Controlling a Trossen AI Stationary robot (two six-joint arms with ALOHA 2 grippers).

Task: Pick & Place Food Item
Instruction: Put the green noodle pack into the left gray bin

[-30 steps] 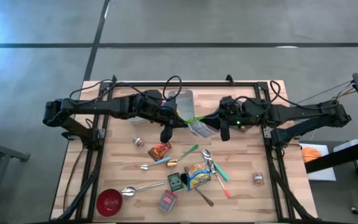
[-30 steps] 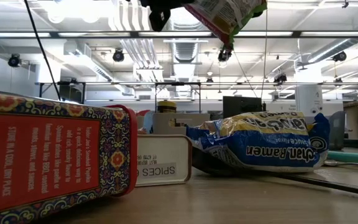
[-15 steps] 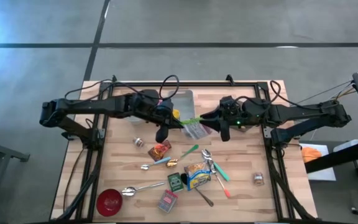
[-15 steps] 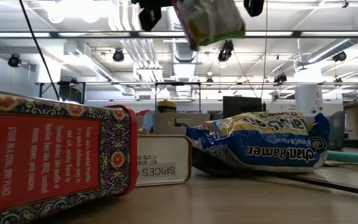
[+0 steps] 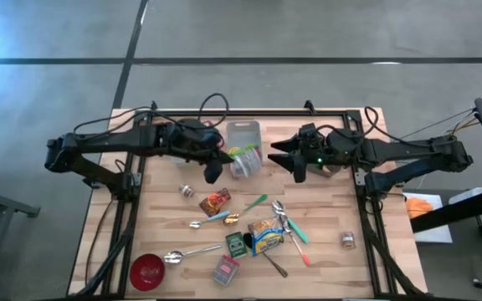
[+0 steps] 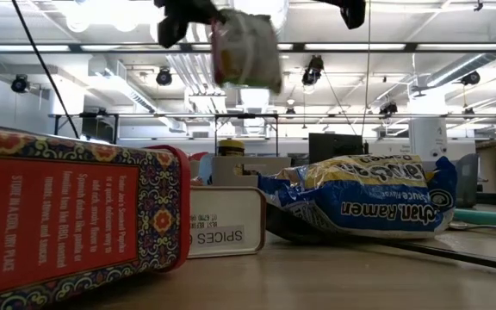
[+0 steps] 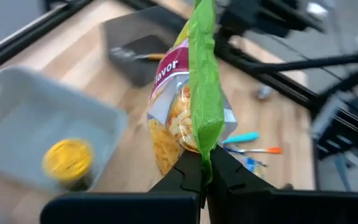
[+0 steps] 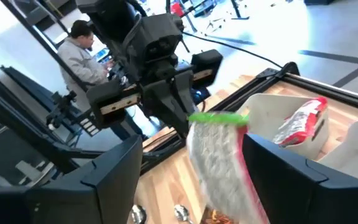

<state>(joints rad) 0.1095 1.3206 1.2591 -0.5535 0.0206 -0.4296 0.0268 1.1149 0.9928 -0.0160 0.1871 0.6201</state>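
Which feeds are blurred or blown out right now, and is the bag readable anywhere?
Left wrist view: snack bag sharp, clear bin and yellow lid blurred. Right wrist view: the bag smeared by motion, background overexposed. Low view: ceiling lights glare, the bag soft. High view: evenly lit, glare at the far left edge.

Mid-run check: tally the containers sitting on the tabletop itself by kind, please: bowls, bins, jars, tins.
Red round bowl: 1
Plastic bins, clear and dark grey: 3
Small lidded spice jars: 2
Rectangular tins, green and red patterned: 2
Total: 8
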